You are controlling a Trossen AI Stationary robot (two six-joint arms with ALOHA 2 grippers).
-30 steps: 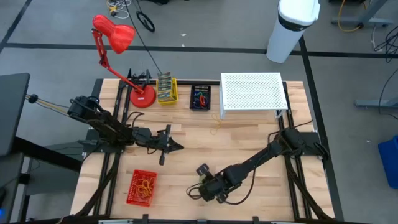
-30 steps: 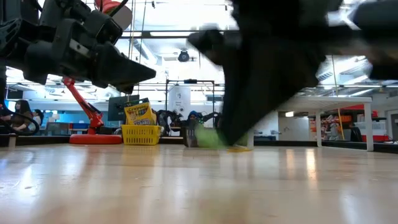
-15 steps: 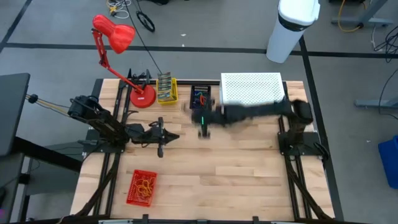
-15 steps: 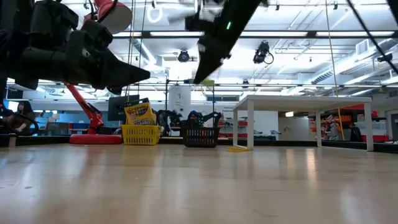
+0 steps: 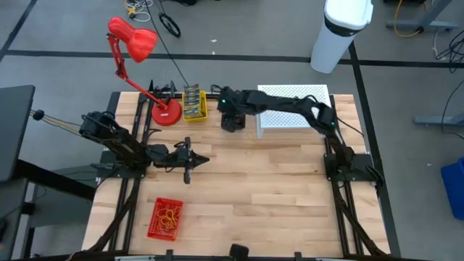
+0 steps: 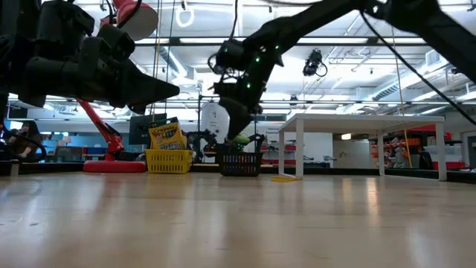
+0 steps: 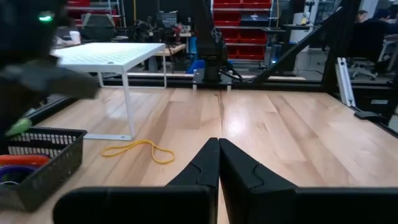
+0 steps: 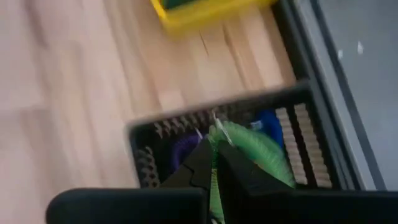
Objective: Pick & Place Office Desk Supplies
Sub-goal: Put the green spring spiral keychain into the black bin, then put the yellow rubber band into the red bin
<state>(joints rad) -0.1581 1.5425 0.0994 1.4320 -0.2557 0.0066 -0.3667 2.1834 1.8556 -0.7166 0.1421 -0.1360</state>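
My right gripper (image 8: pixel 214 163) pinches a green loop (image 8: pixel 252 152) above the black basket (image 8: pixel 311 134) — opening crookedly could drop it outside.

red desk lamp (image 5: pixel 134 43), white riser (image 5: pixel 293 106)

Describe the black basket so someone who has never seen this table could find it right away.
Start at the red lamp at the table's far edge, left of the white riser. Two small baskets sit between them; the black basket is the one nearer the riser, under the right hand. Unlike the yellow basket of crayon boxes, it is dark mesh holding coloured loops.
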